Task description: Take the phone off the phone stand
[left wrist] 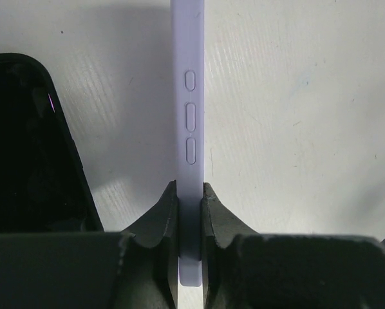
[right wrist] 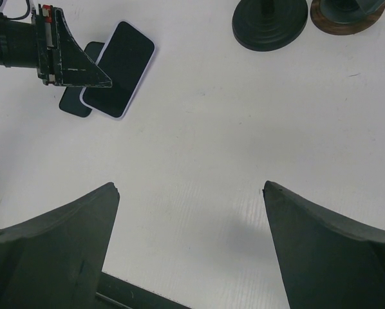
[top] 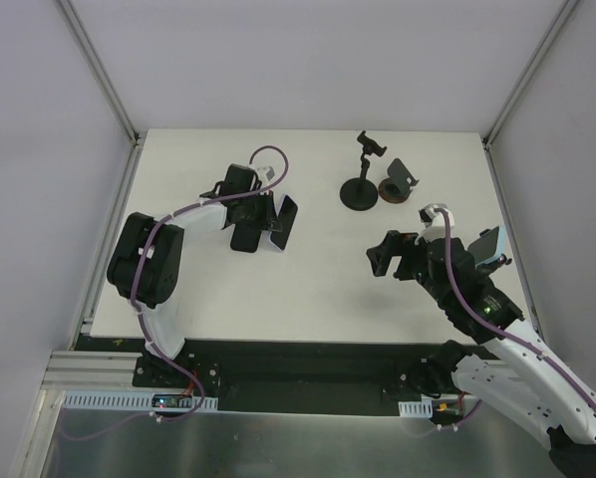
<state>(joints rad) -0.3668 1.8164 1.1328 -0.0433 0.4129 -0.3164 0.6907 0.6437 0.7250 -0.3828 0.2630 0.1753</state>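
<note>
phone [left wrist: 191, 129] | left of centre in top view, well apart from phone stand [top: 359, 189] at upper right | left gripper [left wrist: 190, 193] clamped across its front and back, right gripper [right wrist: 189, 185] wide open, empty | thin rigid slab, matte lavender case, dark glass | likely light, slippery, crack-prone; safest pinched flat across faces near an edge

Phone [top: 284, 221] left of phone stand [top: 358, 191]

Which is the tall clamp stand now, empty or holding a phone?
Empty: nothing sits in the clamp stand. The left gripper is shut on the edge of a pale phone, apart from it.
</note>
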